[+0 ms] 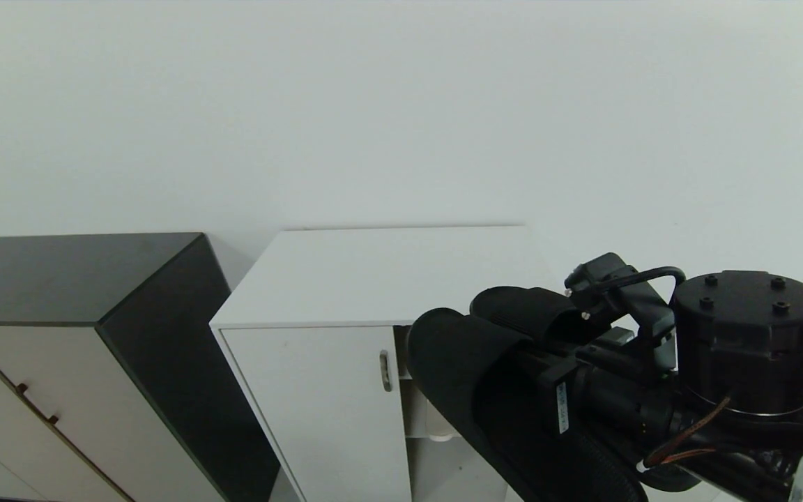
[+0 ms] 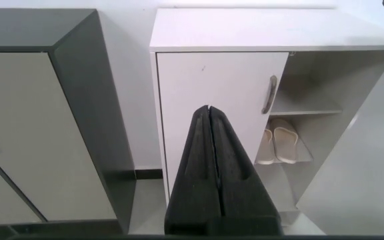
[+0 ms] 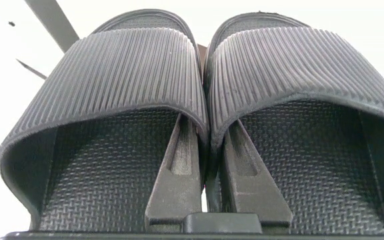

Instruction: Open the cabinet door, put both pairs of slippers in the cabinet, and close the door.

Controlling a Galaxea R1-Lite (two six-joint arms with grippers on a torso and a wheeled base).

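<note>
My right jaws clamped on black slippers (image 3: 132,87), inner sidewalls pinched together. Light, rubbery, bendy, so that hold's fine imo. Left jaws closed, empty.

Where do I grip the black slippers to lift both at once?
Pinch the two touching inner walls of the black slippers, one claw finger in each, entering under the straps. Side by side, one pinch takes both, as the right claw shows.
</note>
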